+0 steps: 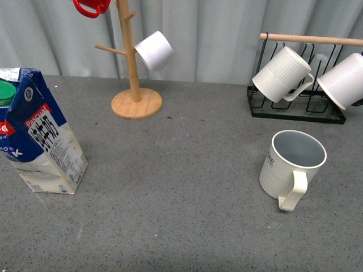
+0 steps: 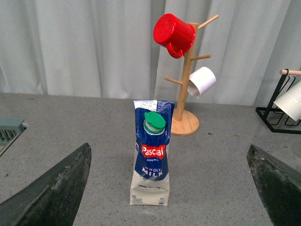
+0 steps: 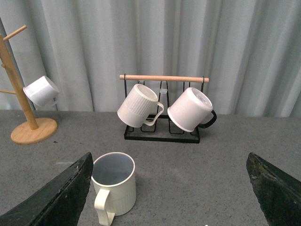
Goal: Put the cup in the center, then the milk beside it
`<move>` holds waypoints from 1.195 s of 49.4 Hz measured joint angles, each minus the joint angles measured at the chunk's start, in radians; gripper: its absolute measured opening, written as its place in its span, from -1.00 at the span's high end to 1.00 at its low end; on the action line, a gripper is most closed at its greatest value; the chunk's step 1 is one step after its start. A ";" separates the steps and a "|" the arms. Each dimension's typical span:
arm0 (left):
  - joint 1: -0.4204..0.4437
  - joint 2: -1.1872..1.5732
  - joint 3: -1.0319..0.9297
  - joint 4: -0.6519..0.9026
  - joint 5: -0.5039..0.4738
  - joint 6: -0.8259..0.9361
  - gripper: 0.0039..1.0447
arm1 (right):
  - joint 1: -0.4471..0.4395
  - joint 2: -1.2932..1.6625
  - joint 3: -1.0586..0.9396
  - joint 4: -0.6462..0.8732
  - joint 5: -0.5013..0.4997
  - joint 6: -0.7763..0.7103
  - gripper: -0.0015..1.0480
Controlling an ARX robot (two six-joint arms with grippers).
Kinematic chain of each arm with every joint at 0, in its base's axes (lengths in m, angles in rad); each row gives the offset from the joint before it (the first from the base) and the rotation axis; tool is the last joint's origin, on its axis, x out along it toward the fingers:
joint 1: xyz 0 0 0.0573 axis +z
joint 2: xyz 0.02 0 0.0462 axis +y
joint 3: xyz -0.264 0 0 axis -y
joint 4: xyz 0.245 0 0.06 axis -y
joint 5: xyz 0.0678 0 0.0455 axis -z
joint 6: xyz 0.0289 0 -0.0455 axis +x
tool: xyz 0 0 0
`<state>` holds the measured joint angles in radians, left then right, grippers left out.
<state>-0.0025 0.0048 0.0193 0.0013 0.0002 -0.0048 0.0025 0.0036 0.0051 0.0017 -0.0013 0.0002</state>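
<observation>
- The cup [image 1: 290, 163] is standing upright on the right side of the grey table [image 1: 170, 204], its handle turning toward the near edge.
- The milk [image 1: 46, 141] is standing well apart from it, at the left side, with its green cap [image 1: 5, 92] showing.
- The left gripper [image 2: 168, 147] is hanging released, its fingers [image 2: 61, 188] spreading wide, facing the milk without touching it.
- The right gripper [image 3: 169, 154] is likewise gaping and holding nothing, just near of the cup.
- Farther back, a wooden mug tree [image 1: 133, 62] and a black rack [image 1: 295, 112] are carrying other mugs.
</observation>
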 joint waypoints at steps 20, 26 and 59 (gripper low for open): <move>0.000 0.000 0.000 0.000 0.000 0.000 -0.88 | 0.000 0.000 0.000 0.000 0.000 0.000 -0.82; 0.000 0.000 0.000 0.000 0.000 0.000 -0.88 | 0.000 0.000 0.000 0.000 0.000 0.000 -0.82; 0.000 0.000 0.000 0.000 0.000 0.000 -0.88 | 0.000 0.000 0.000 0.000 0.000 0.000 -0.82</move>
<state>-0.0025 0.0048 0.0193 0.0013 0.0002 -0.0048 0.0025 0.0036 0.0055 0.0017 -0.0013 0.0002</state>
